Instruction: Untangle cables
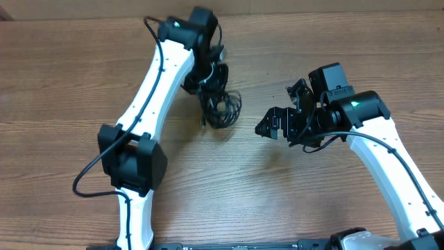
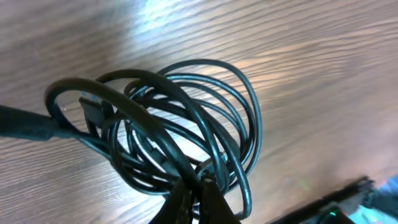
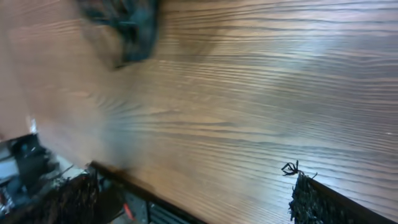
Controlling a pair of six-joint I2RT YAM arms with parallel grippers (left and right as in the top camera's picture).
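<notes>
cables [image 1: 220,107]: coiled bundle, worktop [image 1: 69,62] mid-width, nearer far edge | left gripper [image 2: 200,194]: pinched tight on strands | right gripper [image 1: 275,125]: spread wide, empty, near bundle | advice: hold firm, pick one outer loop, pull slowly rightward

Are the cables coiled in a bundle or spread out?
Coiled: the cables form overlapping loops in one compact bundle, pinched by the left gripper.

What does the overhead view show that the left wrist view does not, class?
Only overhead: the left arm and right arm, and the right fingers spread open, apart from the cables. Only left wrist: the separate loops close up, with the left fingers pinched shut on strands. Both: the cables and the wooden table.
</notes>
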